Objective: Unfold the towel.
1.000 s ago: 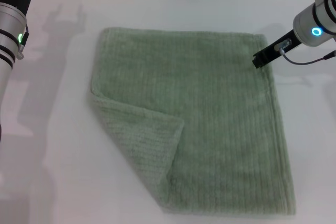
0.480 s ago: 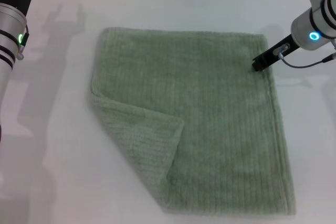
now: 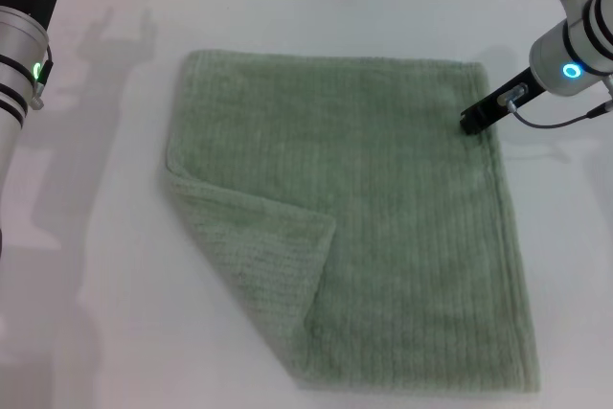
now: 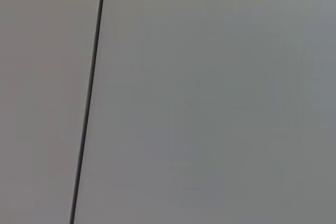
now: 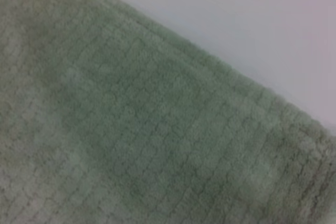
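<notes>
- The towel [image 3: 374, 227], pale sage-green terry with fine ribbed lines, lies flat on the white surface [image 3: 105, 284] and takes up most of the middle of the head view.
- Its near edge runs close to the bottom of the head view, with the near right corner lying flat.
- The near left corner [image 3: 263, 256] is folded up and inward over the towel, forming a triangular flap whose tip points toward the middle of the cloth.
- Beyond the flap, the left edge of the towel runs straight back to the far left corner, which lies flat.
- The right end effector [image 3: 474, 122] sits at the towel's right edge, near the far right corner, its dark tip low and just at the hem; it is clenched, but whether it touches the cloth I cannot tell.
- The right wrist view is filled with towel [image 5: 136, 129], its hemmed edge running diagonally against bare surface [image 5: 252, 24].
- The left arm [image 3: 19, 74] is at the far left of the head view, well apart from the towel; its end effector is out of sight.
- The left wrist view shows only a plain grey panel [image 4: 220, 98] crossed by a thin dark line [image 4: 89, 98].
</notes>
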`<control>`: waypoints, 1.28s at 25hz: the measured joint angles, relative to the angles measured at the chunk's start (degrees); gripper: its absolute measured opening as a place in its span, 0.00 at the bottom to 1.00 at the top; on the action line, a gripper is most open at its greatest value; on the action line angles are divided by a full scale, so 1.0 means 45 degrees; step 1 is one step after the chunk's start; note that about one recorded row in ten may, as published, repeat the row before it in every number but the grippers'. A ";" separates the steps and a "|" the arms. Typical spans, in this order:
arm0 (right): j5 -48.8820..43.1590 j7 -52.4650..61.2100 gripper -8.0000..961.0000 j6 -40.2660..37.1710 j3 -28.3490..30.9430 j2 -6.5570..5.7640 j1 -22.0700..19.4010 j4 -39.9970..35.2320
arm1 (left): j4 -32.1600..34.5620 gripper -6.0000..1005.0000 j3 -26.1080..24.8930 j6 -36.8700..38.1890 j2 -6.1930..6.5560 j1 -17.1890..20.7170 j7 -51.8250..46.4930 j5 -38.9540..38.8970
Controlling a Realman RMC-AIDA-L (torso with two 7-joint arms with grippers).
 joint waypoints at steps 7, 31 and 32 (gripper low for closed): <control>-0.0001 -0.0165 0.01 -0.0074 -0.0004 0.0000 0.0091 0.0219 | 0.0593 0.59 0.1357 -0.0317 0.0134 0.0029 -0.2753 0.0491; -0.0010 -0.0256 0.01 -0.0343 -0.0022 -0.0137 0.0203 0.0433 | 1.0684 0.61 0.7733 -0.0966 0.1753 0.1339 -2.1868 1.1376; -0.0016 -0.0293 0.01 -0.0352 -0.0022 -0.0137 0.0212 0.0433 | 1.0886 0.61 0.7507 -0.0583 0.1761 0.1257 -2.2221 1.2065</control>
